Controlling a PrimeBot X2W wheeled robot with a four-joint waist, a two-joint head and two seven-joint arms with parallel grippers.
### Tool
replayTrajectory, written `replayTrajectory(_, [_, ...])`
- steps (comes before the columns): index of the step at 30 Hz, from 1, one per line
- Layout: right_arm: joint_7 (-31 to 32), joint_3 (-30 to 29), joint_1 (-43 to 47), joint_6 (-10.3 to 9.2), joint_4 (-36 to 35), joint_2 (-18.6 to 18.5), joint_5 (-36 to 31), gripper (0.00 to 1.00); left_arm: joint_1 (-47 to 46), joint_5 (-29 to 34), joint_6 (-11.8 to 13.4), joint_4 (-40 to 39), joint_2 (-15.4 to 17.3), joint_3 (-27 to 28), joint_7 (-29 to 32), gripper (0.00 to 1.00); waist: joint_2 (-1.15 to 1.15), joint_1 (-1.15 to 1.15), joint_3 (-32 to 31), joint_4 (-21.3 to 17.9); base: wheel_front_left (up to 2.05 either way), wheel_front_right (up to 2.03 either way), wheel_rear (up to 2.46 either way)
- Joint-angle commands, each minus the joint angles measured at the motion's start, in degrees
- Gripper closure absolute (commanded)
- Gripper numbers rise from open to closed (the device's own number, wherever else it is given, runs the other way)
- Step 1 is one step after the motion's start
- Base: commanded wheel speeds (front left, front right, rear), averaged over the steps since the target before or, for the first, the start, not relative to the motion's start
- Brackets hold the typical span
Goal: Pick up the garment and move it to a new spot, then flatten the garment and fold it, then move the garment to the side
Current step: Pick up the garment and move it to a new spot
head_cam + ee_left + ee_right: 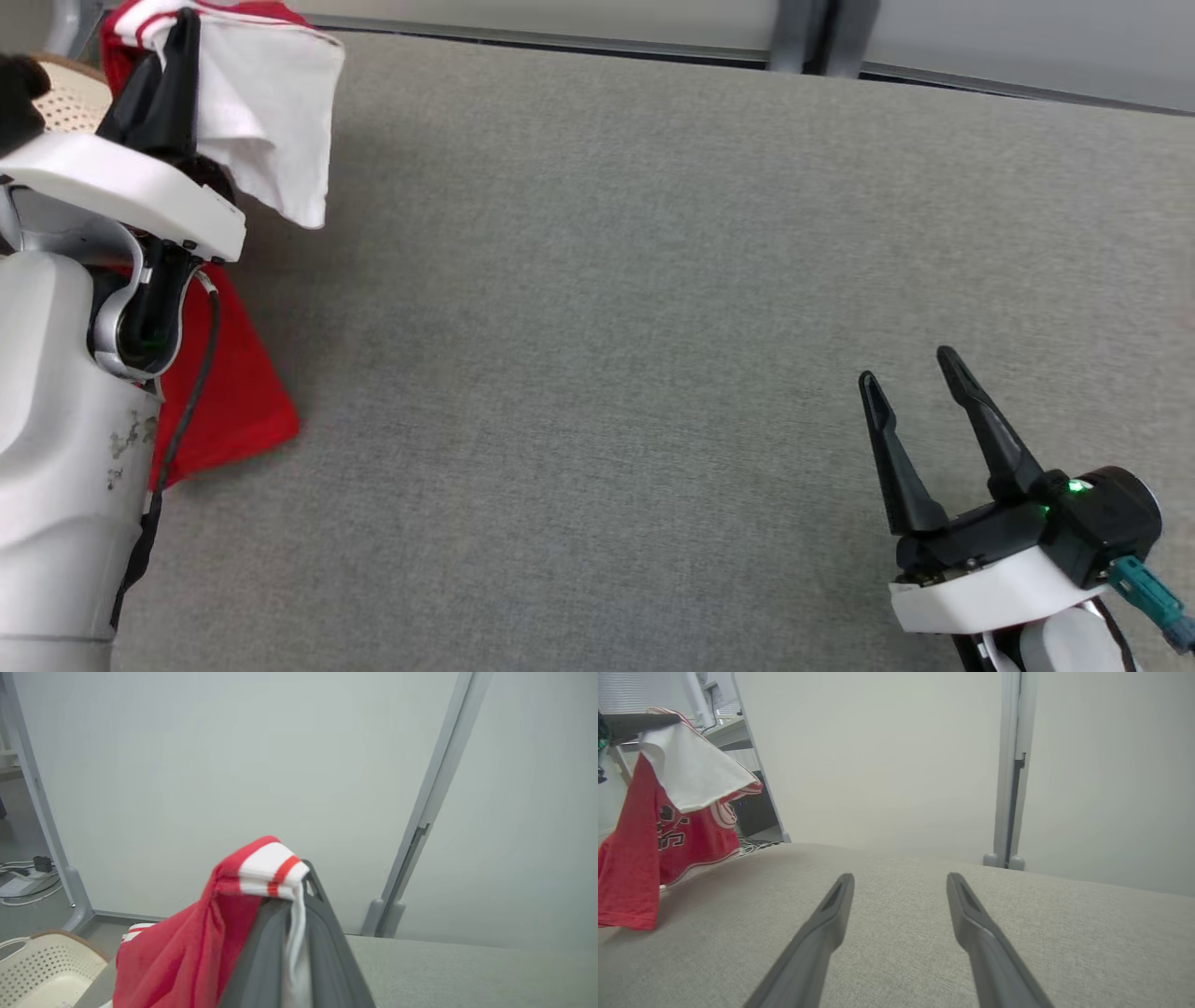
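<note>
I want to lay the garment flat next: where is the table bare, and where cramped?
The table is bare across its middle, from the hanging garment on the left to the open right end effector at the near right, and back to its far edge. Crowded: the left edge, where the left end effector grips the garment near the basket.

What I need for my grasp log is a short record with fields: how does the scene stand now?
shirt: red and white, hanging from the left gripper at the table's left edge
left gripper: raised, shut on the shirt
right gripper: open, holding nothing, low over the table
table: grey fabric top
basket: cream, perforated, beside the table
</note>
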Motion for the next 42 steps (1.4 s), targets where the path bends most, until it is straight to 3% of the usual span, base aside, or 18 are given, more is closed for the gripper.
replayTrajectory(1, [0.0, -0.1, -0.2, -0.13, 0.1, 0.4, 0.3, 0.00, 0.4, -1.2, 0.0, -2.2, 0.2, 0.0, 0.7, 1.00, 0.00, 0.00, -3.1, -3.9, 0.00, 0.00, 0.00])
replayTrajectory(6, [0.0, 0.0, -0.5, -0.13, 0.6, 2.9, 0.4, 0.00, 1.6, -4.6, 0.2, -16.2, 0.8, -0.7, 5.8, 1.00, 0.00, 0.00, -5.4, -10.5, 0.00, 0.00, 0.00])
replayTrajectory(11, [0.0, 0.0, -0.5, -0.13, 0.7, 4.8, 0.7, 0.00, 0.3, -7.4, 2.9, -26.3, -1.2, -1.0, 10.3, 1.00, 0.00, 0.00, -6.4, -17.6, 0.00, 0.00, 0.00])
replayTrajectory(19, [0.0, -0.9, -0.8, -0.13, 0.6, 6.5, 0.7, 0.00, -2.0, -8.7, 5.1, -31.1, -5.8, -4.9, 14.4, 1.00, 0.00, 0.00, -5.1, -25.4, 0.00, 0.00, 0.00])
replayTrajectory(24, [0.0, -0.9, -0.8, -0.13, 0.9, 6.4, 0.3, 0.00, 3.6, -9.9, 4.8, -28.8, -7.9, -8.1, 14.9, 1.00, 0.00, 0.00, -3.3, -27.0, 0.00, 0.00, 0.00])
replayTrajectory(30, [0.0, -2.3, 0.6, -0.13, 1.2, 5.6, 0.2, 0.00, 20.6, -16.2, 3.0, -25.9, -10.3, -11.4, 13.9, 1.00, 0.00, 0.00, -2.2, -25.8, 0.00, 0.00, 0.00])
replayTrajectory(35, [0.0, -2.9, 1.2, -0.13, 1.5, 4.7, 0.2, 0.00, 32.2, -17.3, 1.4, -23.2, -8.8, -13.6, 10.6, 1.00, 0.00, 0.00, -2.2, -22.4, 0.00, 0.00, 0.00])
replayTrajectory(37, [0.0, -2.9, 1.3, -0.13, 1.6, 4.3, 0.2, 0.00, 35.3, -17.3, 1.4, -22.1, -9.7, -13.2, 7.4, 0.52, 0.00, 0.00, -2.7, -20.6, 0.00, 0.00, 0.00])
replayTrajectory(38, [0.0, -2.9, 1.4, -0.13, 1.7, 4.0, 0.2, 0.00, 36.6, -16.9, 1.4, -21.5, -9.9, -13.0, 5.8, 0.05, 0.00, 0.00, -3.0, -19.5, 0.00, 0.00, 0.00])
replayTrajectory(42, [0.0, -2.3, 2.0, -0.13, 2.1, 3.5, 0.1, 0.00, 39.1, -13.5, 2.9, -19.2, -10.1, -12.1, -0.6, 0.00, 0.00, 0.00, -4.6, -16.2, 0.00, 0.00, 0.00])
